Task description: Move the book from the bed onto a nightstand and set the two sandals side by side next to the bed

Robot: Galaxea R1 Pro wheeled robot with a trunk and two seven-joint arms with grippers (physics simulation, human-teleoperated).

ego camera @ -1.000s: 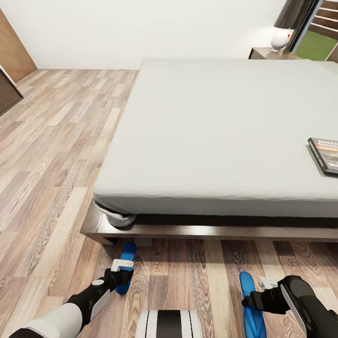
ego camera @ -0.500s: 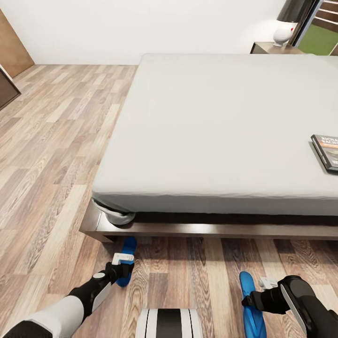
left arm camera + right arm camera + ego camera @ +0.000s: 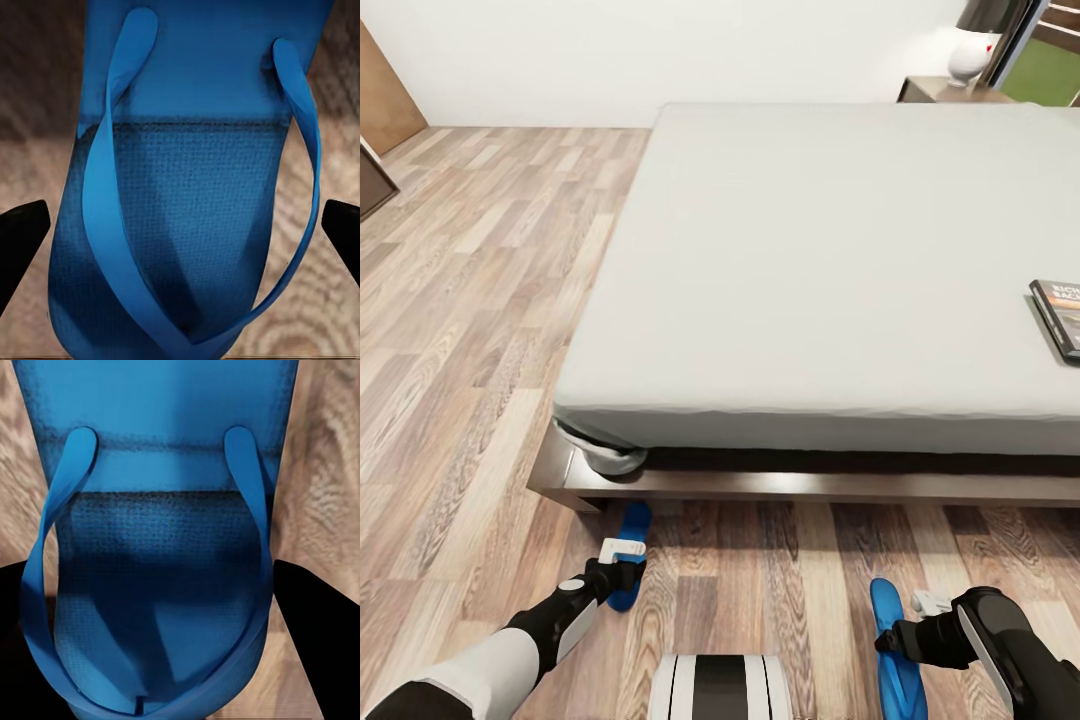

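Both grippers hang low over the plank floor in front of me, each above one blue sandal. My left gripper points forward and down from an arm that reaches in from the lower left of the head view, forearm angled toward the bed. Its left wrist camera looks straight down on the left sandal, and the two dark fingertips stand apart, one at each side of the sole, outside the straps; I read that as clamped across the straps, not spread wide. From the head, that sandal lies lengthwise with its heel end just beside the dark wooden frame at the bed's near corner.

My right gripper comes off a bulkier bent forearm at the lower right, wrist turned inward toward the right sandal. In the right wrist view the dark fingers sit close against both edges of that sandal; whether they are pinching it I cannot tell. The two sandals lie well apart, both roughly pointing away from the bed.

On the pale mattress, the book lies flat near the right edge of the head view, partly cut off. Far behind it, a nightstand stands by the head of the bed, with a white object on top.
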